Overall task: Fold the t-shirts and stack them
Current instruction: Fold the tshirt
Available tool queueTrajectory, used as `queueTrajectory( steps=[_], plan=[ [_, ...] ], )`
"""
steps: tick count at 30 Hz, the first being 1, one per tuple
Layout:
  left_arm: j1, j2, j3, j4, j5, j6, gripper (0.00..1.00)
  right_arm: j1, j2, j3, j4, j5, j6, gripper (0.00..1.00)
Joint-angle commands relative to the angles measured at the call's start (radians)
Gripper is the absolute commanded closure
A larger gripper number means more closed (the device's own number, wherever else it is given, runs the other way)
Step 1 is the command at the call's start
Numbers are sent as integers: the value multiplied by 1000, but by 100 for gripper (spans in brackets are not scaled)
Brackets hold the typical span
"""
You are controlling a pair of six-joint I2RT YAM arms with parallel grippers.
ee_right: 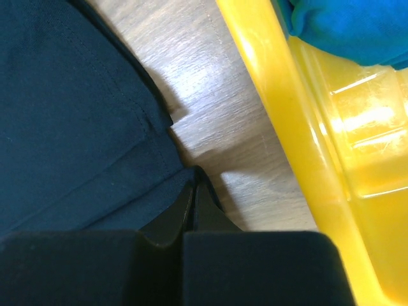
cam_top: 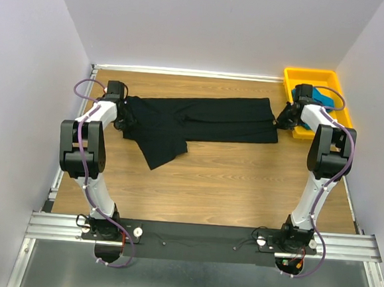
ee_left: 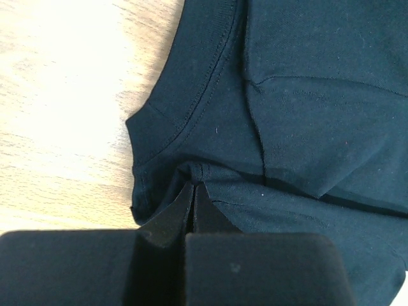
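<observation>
Left claw (ee_left: 194,186) and right claw (ee_right: 193,186) each pinch the black t-shirt (cam_top: 207,121); such thin edge bites could slip mid-fold.

Two shirts are in view: one black shirt (cam_top: 207,121) and one teal shirt (cam_top: 326,97). There is one tray (cam_top: 309,74), yellow, and one table (cam_top: 242,187), wooden. The arms number two, a left arm (cam_top: 85,145) and a right arm (cam_top: 328,151). Each carries one gripper, so two in all: the left gripper (ee_left: 194,186) and the right gripper (ee_right: 193,186), each with two fingers (ee_left: 167,220).
</observation>
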Motion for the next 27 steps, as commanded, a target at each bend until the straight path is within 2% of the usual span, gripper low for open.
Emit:
queueTrajectory(
  steps=[1, 4, 5, 7, 8, 10, 11, 13, 15, 17, 19, 20, 23, 27],
  plan=[
    [11, -44, -15, 27, -64, -15, 100, 3, 13, 29, 43, 34, -23, 99],
    [11, -64, -20, 32, -72, -20, 85, 11, 19, 42, 48, -8, -47, 93],
    [10, -86, -21, 35, -72, -21, 71, 15, 16, 45, 48, -30, -52, 86],
    [8, -109, -32, 41, -79, -17, 54, 37, 1, 50, 48, -42, -64, 75],
    [7, -135, -35, 41, -85, -12, 37, 46, -9, 49, 50, -42, -66, 65],
    [5, -162, -52, 34, -87, -11, 26, 72, -29, 47, 48, -41, -76, 59],
    [4, -198, -76, 32, -87, -8, 21, 108, -50, 45, 47, -32, -82, 52],
    [-4, -262, -113, 31, -79, 1, 19, 136, -88, 36, 47, -32, -101, 44],
    [-16, -307, -173, 26, -69, 12, 19, 173, -114, 24, 50, -65, -116, 42],
    [-33, -345, -216, 20, -43, 23, 19, 198, -130, 6, 51, -129, -128, 42],
    [-55, -394, -285, 9, -33, 26, 19, 237, -130, -8, 59, -273, -133, 42],
    [-105, -422, -332, 4, -6, 22, 19, 271, -128, -29, 65, -361, -135, 42],
    [-142, -445, -391, 6, 13, 17, 19, 339, -122, -72, 111, -432, -122, 43],
    [-184, -434, -446, 7, 39, 15, 25, 466, -84, -117, 201, -527, -90, 43]
  ],
)
